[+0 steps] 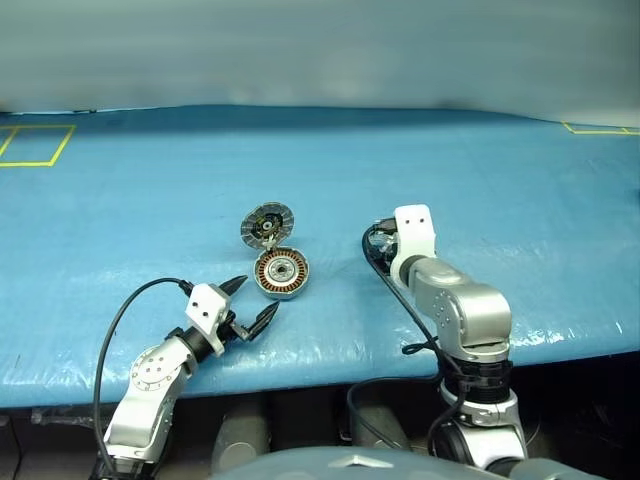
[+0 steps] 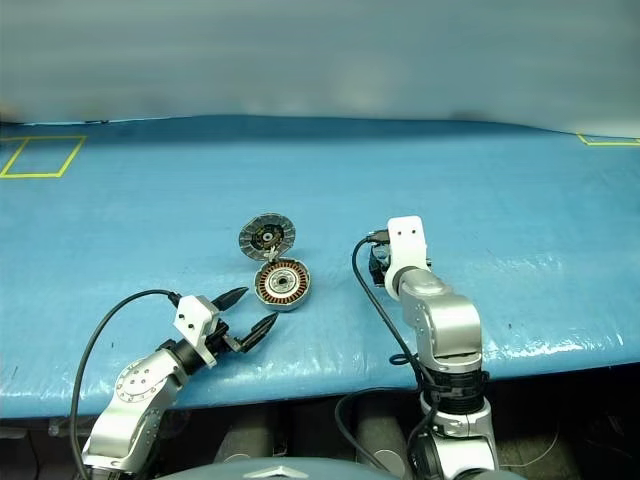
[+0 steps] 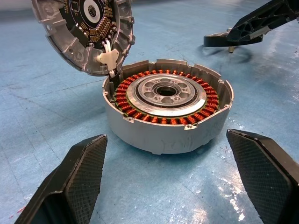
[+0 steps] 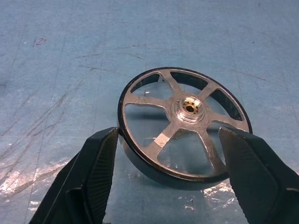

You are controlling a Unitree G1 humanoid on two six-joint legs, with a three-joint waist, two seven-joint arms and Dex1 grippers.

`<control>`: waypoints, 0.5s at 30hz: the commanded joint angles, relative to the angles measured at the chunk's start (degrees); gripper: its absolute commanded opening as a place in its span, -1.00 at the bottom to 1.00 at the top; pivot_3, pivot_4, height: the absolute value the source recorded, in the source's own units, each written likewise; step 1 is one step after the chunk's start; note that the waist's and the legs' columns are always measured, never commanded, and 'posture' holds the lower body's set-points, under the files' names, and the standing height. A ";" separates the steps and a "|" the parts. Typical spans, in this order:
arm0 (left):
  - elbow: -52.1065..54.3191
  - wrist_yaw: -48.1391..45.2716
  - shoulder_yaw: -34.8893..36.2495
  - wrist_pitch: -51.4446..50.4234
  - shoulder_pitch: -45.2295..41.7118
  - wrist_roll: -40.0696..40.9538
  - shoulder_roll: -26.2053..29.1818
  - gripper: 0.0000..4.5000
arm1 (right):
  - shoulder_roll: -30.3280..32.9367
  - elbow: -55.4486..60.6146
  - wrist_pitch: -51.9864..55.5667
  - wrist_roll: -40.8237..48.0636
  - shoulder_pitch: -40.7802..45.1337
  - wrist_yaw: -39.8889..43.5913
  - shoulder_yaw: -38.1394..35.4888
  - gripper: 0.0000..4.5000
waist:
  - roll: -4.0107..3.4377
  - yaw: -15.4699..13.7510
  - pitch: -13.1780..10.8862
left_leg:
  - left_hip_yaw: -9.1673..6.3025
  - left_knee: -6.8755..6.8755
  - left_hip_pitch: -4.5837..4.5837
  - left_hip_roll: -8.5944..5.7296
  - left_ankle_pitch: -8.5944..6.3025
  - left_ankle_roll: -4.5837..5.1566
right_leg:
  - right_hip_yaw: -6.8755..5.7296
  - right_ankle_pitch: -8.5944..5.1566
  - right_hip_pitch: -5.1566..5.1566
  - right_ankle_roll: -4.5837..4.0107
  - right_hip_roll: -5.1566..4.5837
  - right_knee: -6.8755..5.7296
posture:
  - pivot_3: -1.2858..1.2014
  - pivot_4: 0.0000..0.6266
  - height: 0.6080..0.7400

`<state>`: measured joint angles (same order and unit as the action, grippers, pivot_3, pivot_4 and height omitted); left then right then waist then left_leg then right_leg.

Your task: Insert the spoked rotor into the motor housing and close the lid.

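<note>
My left gripper [image 3: 168, 186] is showing black fingers [image 3: 79, 172] with a fine cross-hatched texture. The motor housing [image 3: 163, 135] is showing a grey wall, a ring of copper-orange coils and a silver centre hub. The lid [image 3: 84, 32] is displaying a grey ribbed rim around a dark centre with a white clip. The spoked rotor [image 4: 184, 126] is presenting a black ring, silvery spokes and a brass-coloured hub hole. The table cover [image 1: 480, 180] is appearing blue, with yellow line markings [image 1: 35, 145].

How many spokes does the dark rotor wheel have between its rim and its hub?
5. The dark metal spoked rotor lies flat on the blue table cover; its silvery spokes fan out from the brass-centred hub, evenly spaced all around. None seems hidden.
</note>
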<state>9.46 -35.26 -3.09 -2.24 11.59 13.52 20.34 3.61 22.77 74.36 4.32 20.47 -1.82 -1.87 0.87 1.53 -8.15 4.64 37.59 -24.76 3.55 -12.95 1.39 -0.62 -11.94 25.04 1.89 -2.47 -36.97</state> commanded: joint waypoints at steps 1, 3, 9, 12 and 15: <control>1.35 -0.19 -0.33 0.42 0.08 -0.03 0.01 1.00 | -0.49 1.30 -0.52 -0.56 -0.09 -0.78 -1.29 0.60 | 0.00 0.01 0.00 | 0.00 0.00 0.00 0.00 0.00 0.00 | 0.00 0.00 0.00 0.00 0.00 0.00 | 0.03 -0.52 1.00; 1.44 -0.11 -0.38 0.42 0.18 -0.07 -0.03 1.00 | -0.73 1.48 -0.42 -0.37 -0.17 -0.68 -1.47 0.60 | 0.00 0.02 0.00 | -0.01 0.00 0.00 0.00 0.00 0.00 | 0.00 0.00 0.00 -0.01 0.00 0.00 | 0.03 -0.52 1.00; 1.61 -0.06 -0.49 0.35 0.39 -0.03 -0.08 1.00 | -1.00 3.41 -1.01 0.51 0.00 0.29 -2.37 0.60 | 0.00 0.03 0.00 | 0.00 0.00 0.00 0.00 0.00 0.00 | 0.00 0.00 0.00 0.00 0.00 0.00 | 0.03 -0.52 1.00; 1.56 -0.14 -0.56 0.32 0.33 -0.01 -0.05 1.00 | -1.36 5.13 -0.88 1.61 0.64 1.30 -2.78 0.60 | -0.01 0.04 0.00 | -0.01 0.00 0.01 0.01 0.00 0.00 | 0.00 -0.01 0.00 0.00 0.00 0.00 | 0.03 -0.52 1.00; 1.52 -0.27 -0.63 0.36 0.32 0.03 -0.03 1.00 | -1.73 6.41 -0.35 2.17 0.88 1.81 -2.48 0.60 | -0.01 0.04 0.00 | -0.01 0.00 0.00 0.01 0.00 0.00 | 0.00 -0.01 0.00 0.00 0.00 0.00 | 0.03 -0.52 1.00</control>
<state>9.47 -35.17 -3.29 -2.25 11.90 13.52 20.33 2.19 26.54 74.25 5.85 20.24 -0.23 -3.99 0.86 1.57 -8.15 4.63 37.58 -24.75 3.56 -12.95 1.39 -0.62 -11.95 25.04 1.89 -2.46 -36.97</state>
